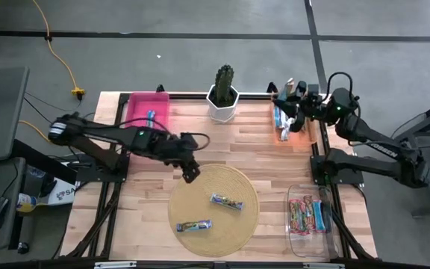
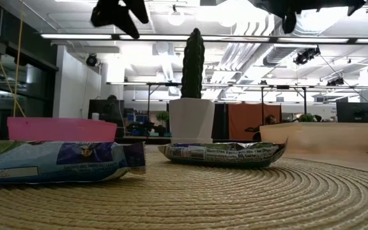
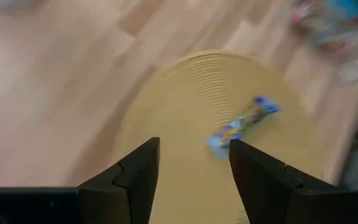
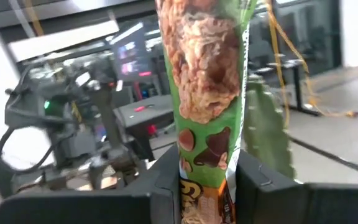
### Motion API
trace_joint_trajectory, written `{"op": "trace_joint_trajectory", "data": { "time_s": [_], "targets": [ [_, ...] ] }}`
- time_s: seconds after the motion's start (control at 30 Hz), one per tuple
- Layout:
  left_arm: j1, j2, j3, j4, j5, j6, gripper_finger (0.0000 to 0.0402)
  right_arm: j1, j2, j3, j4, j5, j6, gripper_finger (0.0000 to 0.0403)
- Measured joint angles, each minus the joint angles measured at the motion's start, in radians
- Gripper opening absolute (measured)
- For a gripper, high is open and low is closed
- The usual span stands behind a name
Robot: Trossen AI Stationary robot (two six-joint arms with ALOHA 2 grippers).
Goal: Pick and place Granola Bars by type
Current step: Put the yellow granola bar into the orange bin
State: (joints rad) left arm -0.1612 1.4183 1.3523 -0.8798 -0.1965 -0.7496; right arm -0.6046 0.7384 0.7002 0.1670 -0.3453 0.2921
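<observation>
Currently the right gripper (image 4: 207, 180) is clamped on one green-wrapped bar (image 4: 207, 81), held above the orange bin (image 1: 284, 134) at the desk's (image 1: 222, 142) far right corner. The left gripper (image 3: 194, 180), fingers apart and empty, hangs over the round mat's (image 1: 213, 200) far edge; two bars (image 1: 227, 202) (image 1: 193, 226) lie on the mat on the near side of it. One bar (image 1: 150, 118) sits in the pink bin (image 1: 136, 104); several fill the clear bin (image 1: 297, 237).

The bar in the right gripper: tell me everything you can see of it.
The green foil-wrapped granola bar is printed with oat clusters and chocolate pieces, with an orange band near its lower end. It stands upright, clamped at that end between the right gripper's dark fingers, clear of the table, over the far right corner by the orange bin.
</observation>
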Motion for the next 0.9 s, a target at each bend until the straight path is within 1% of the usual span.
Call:
{"op": "trace_joint_trajectory", "data": {
  "time_s": [0.13, 0.2, 0.27, 0.37, 0.43, 0.57, 0.63, 0.77, 0.83, 0.9],
  "targets": [
    [-0.003, -0.117, -0.209, 0.228, 0.048, -0.106, 0.0191, -0.075, -0.012, 0.0, -0.059, 0.005, 0.075, 0.0073],
    [-0.003, -0.165, -0.298, 0.312, 0.07, -0.162, 0.0191, -0.11, -0.012, 0.0, -0.099, 0.017, 0.118, 0.0073],
    [-0.003, -0.2, -0.368, 0.4, 0.09, -0.203, 0.0191, -0.143, -0.008, 0.0, -0.146, 0.044, 0.155, 0.0073],
    [-0.003, -0.239, -0.444, 0.485, 0.114, -0.229, 0.0191, -0.191, 0.002, 0.0, -0.233, 0.095, 0.207, 0.0073],
    [-0.003, -0.26, -0.467, 0.505, 0.123, -0.232, 0.0191, -0.22, 0.009, 0.0, -0.303, 0.126, 0.232, 0.0073],
    [-0.003, -0.286, -0.474, 0.526, 0.128, -0.206, 0.0191, -0.267, 0.028, 0.0, -0.453, 0.179, 0.278, 0.0073],
    [-0.003, -0.297, -0.474, 0.552, 0.127, -0.182, 0.0191, -0.286, 0.039, 0.0, -0.531, 0.199, 0.279, 0.0073],
    [-0.003, -0.32, -0.473, 0.552, 0.123, -0.136, 0.0191, -0.31, 0.069, 0.0, -0.693, 0.269, 0.261, 0.0073],
    [-0.003, -0.336, -0.474, 0.531, 0.119, -0.108, 0.0191, -0.315, 0.089, 0.0, -0.74, 0.29, 0.249, 0.0073],
    [-0.003, -0.342, -0.472, 0.546, 0.117, -0.082, 0.0191, -0.319, 0.113, 0.0, -0.778, 0.294, 0.244, 0.0073]
  ]
}}
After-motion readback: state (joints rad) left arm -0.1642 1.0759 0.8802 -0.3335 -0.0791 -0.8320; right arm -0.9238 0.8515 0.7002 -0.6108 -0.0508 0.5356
